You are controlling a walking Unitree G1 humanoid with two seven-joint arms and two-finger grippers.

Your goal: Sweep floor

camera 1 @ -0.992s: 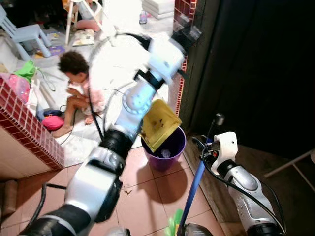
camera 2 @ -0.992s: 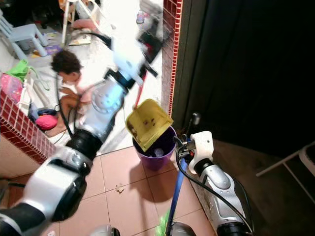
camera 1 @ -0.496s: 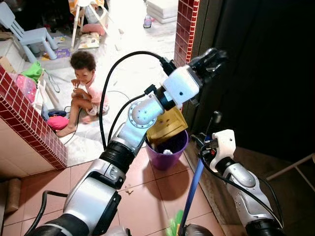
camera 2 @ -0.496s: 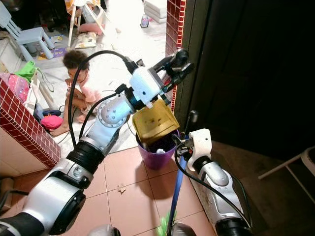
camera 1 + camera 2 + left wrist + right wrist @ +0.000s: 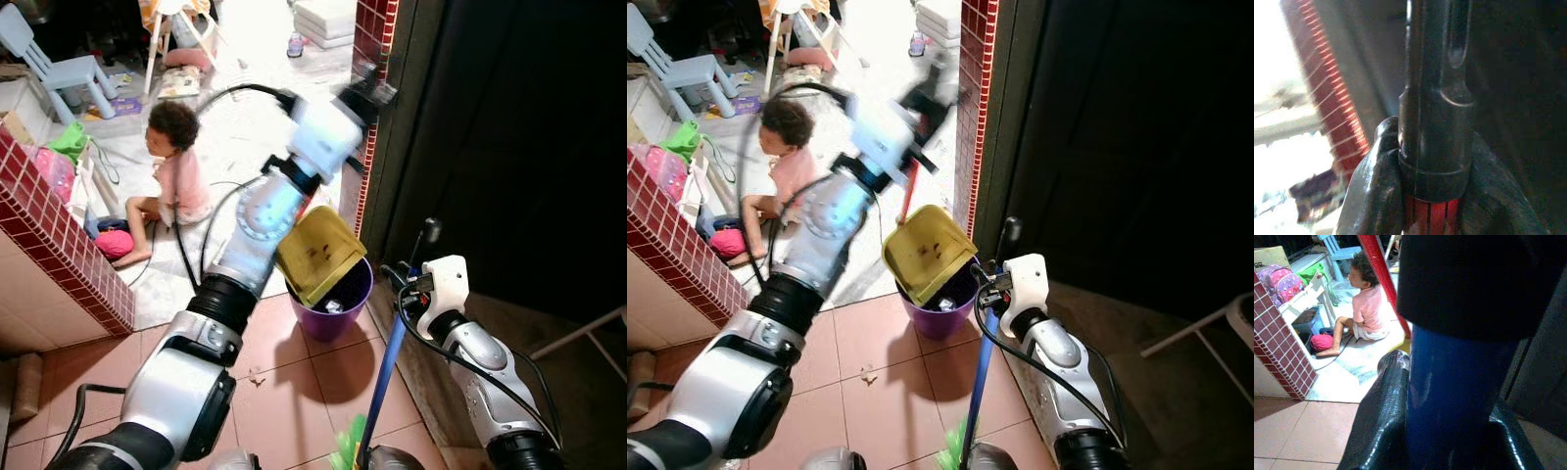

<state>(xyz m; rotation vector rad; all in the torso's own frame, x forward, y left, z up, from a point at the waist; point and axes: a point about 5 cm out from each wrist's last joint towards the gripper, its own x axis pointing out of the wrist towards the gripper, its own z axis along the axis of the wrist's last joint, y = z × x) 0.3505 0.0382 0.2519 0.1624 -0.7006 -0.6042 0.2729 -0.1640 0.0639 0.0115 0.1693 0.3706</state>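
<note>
A yellow dustpan (image 5: 318, 253) hangs tilted, its mouth down over a purple bin (image 5: 355, 297) that holds some rubbish. My left gripper (image 5: 1432, 196) is raised high by the brick pillar, shut on the dustpan's red handle (image 5: 908, 192) just under its black end cap (image 5: 1435, 98). My right gripper (image 5: 416, 290) is lower and to the right of the bin, shut on the blue broom handle (image 5: 387, 367) below its black cap (image 5: 1469, 284). The broom's green bristles (image 5: 348, 448) rest on the tiles near my feet.
A child (image 5: 181, 162) sits on the pale floor beyond the bin, with cables around. A low red-tiled wall (image 5: 59, 255) stands left, a brick pillar (image 5: 377, 59) and dark doorway right. A scrap (image 5: 257, 375) lies on the tiles. A blue chair (image 5: 59, 69) is far left.
My left arm has swung back to the left from the dark doorway, and the dustpan has tipped more steeply over the bin. The child has turned away. The right arm has stayed put.
</note>
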